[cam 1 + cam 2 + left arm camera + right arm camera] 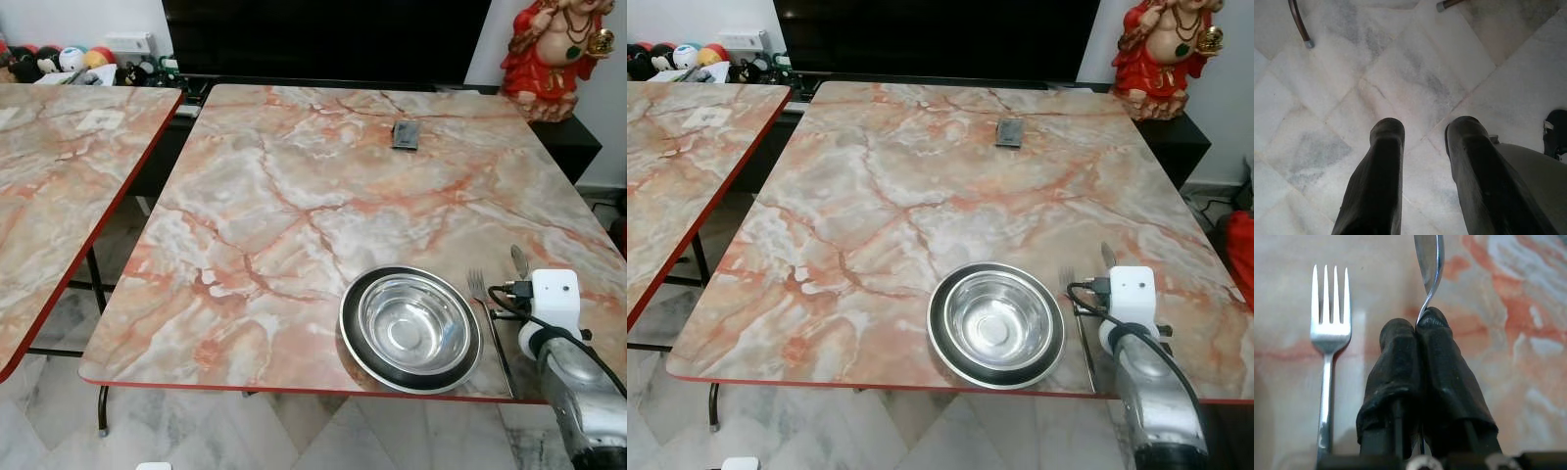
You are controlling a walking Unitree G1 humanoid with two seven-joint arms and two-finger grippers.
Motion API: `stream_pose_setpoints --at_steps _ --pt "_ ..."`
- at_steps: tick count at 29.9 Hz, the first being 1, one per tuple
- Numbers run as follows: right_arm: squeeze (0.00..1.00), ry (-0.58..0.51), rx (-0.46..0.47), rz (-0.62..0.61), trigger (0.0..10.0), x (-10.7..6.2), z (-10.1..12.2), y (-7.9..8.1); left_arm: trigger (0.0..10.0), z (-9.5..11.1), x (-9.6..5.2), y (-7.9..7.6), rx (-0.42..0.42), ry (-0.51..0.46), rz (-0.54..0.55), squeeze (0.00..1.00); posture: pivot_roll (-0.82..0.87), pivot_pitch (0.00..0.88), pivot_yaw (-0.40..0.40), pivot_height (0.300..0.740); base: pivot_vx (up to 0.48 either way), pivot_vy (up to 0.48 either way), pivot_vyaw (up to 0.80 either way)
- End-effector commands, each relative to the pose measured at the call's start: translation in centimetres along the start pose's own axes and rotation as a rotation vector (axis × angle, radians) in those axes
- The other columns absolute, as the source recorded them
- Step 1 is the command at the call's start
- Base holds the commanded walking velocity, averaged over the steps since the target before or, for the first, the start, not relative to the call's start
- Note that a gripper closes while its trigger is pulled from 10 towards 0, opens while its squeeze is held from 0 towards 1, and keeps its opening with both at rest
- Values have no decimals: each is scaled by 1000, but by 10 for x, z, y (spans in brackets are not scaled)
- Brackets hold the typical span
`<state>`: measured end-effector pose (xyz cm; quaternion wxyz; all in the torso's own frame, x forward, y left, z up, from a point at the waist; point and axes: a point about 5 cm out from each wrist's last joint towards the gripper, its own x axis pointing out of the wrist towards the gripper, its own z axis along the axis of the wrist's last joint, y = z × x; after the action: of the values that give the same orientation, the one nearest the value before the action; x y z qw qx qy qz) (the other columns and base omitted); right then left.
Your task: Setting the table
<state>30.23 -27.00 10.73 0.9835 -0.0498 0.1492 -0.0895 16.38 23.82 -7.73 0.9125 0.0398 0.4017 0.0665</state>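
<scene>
Right gripper (1418,328): fingers pinched together on a spoon (1429,264) at the neck, bowl end pointing away, low over the table at about 5 o'clock.
Left gripper (1422,132): idle, fingers parted, empty, hanging over the pale marble floor (1400,63).
Fork (477,287): flat on the table, just beside the held spoon, at the bowl's 3 o'clock.
Bowl (411,325): steel, sitting in a dark-rimmed plate (355,339) near the front edge.
Progress: plate, bowl and fork look placed; the spoon seems the last piece, not yet released.
Table (294,215): orange-veined marble top; a small dark device (406,134) at 12 o'clock.
Room: second table (59,176) at 9 o'clock; red figurine (554,54) at 1 o'clock.
</scene>
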Motion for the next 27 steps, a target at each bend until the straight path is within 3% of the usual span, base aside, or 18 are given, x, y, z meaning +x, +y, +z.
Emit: stream_pose_setpoints --at_steps 1,4,18,27 --pt "0 9 35 4 10000 -5 0 -14 10000 -10 -3 0 4 48 -5 0 -51 161 -3 740 0 0 0" --pt "0 22 13 10 10000 -5 -3 -18 10000 -10 -2 1 6 48 -9 0 -53 162 -1 740 0 0 0" --pt "0 40 28 111 10000 -4 -6 -9 10000 -6 -1 0 33 33 -18 0 -46 169 2 740 0 0 0" --pt "0 26 78 115 10000 -9 -6 -14 10000 -3 0 -6 37 16 -29 0 -51 172 6 740 0 0 0"
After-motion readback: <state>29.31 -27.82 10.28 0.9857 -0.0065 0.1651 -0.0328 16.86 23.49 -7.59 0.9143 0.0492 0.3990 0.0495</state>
